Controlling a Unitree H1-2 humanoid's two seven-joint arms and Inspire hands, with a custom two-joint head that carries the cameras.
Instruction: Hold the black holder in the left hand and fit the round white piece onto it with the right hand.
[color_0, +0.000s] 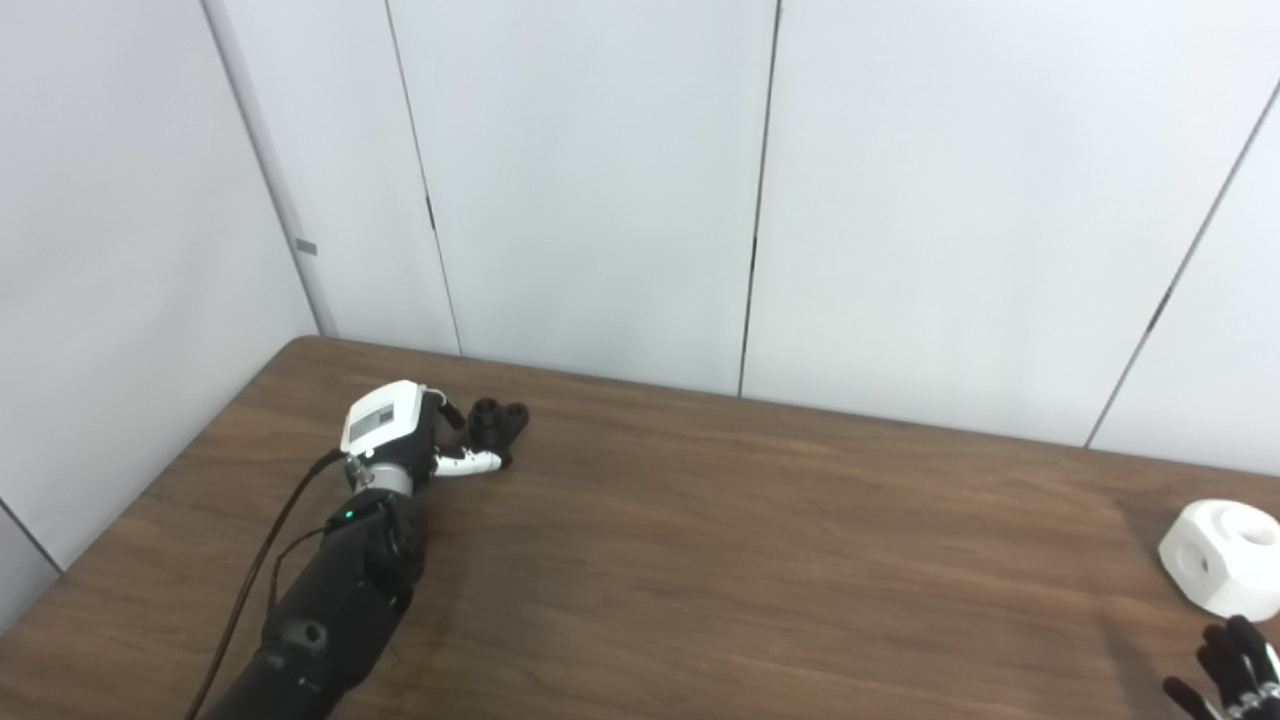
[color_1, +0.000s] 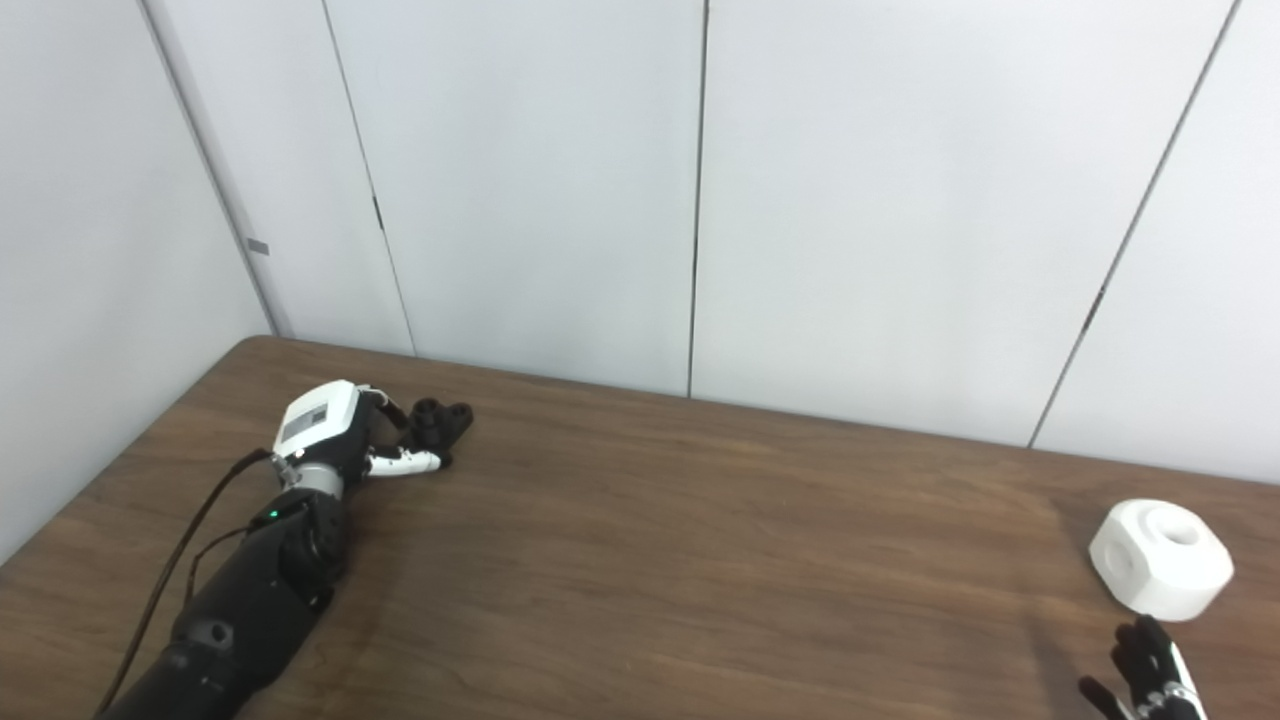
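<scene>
Left eye view shows our left robot hand (color_0: 420, 432) at the black holder (color_0: 497, 423), far-left of the table (color_0: 700, 540). Thumb and fingers (color_0: 468, 462) bracket it and seem to touch, but we can't tell if the grip has closed. Holder sits on the table, not lifted.

Risks: holder is small and knobby; a partial grasp could let it twist or slip on lift, ruining alignment for the fit. It could also be nudged toward the back edge.

Our right robot hand (color_1: 1150, 670) is at the bottom-right corner, fingers spread, holding nothing. Round white piece (color_1: 1160, 560) rests on the table just beyond its fingertips, not touching. The two parts are well apart.
</scene>
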